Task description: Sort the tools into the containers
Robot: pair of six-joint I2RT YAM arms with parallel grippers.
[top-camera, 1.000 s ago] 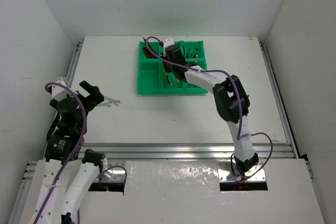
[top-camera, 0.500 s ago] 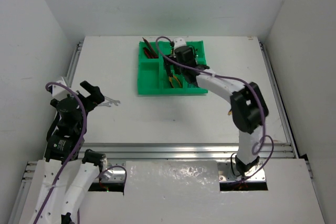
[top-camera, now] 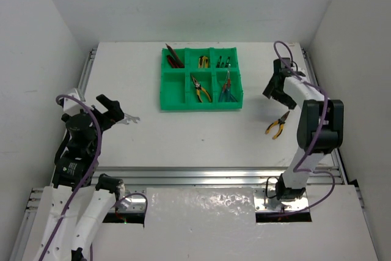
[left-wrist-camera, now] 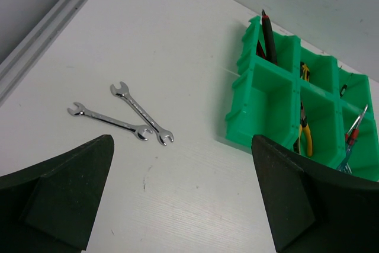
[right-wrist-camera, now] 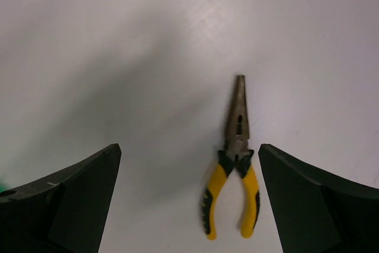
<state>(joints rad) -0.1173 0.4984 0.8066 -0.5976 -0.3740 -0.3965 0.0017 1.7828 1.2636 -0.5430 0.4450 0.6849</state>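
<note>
The green tray (top-camera: 173, 93) of containers sits at the back of the table and holds several tools: yellow-handled pliers (top-camera: 200, 88) in the near middle compartment, dark screwdrivers (top-camera: 224, 62) at the far right. Its near left compartment shows bare. Another pair of yellow-handled pliers (top-camera: 277, 125) (right-wrist-camera: 237, 170) lies on the table at the right, and my right gripper (top-camera: 278, 96) (right-wrist-camera: 189, 199) hangs open above it. Two silver wrenches (top-camera: 128, 119) (left-wrist-camera: 142, 121) lie crossed at the left, just ahead of my open left gripper (top-camera: 115, 109) (left-wrist-camera: 180, 199).
A metal rail (left-wrist-camera: 47, 28) runs along the table's left edge beside the wrenches. In the left wrist view the tray (left-wrist-camera: 269, 102) stands to the right of the wrenches, with a red and black tool (left-wrist-camera: 267, 37) leaning in its far left compartment.
My right arm has left the tray and swung to the right side of the table over the loose pliers, and its jaws have opened. The left arm has not moved.
</note>
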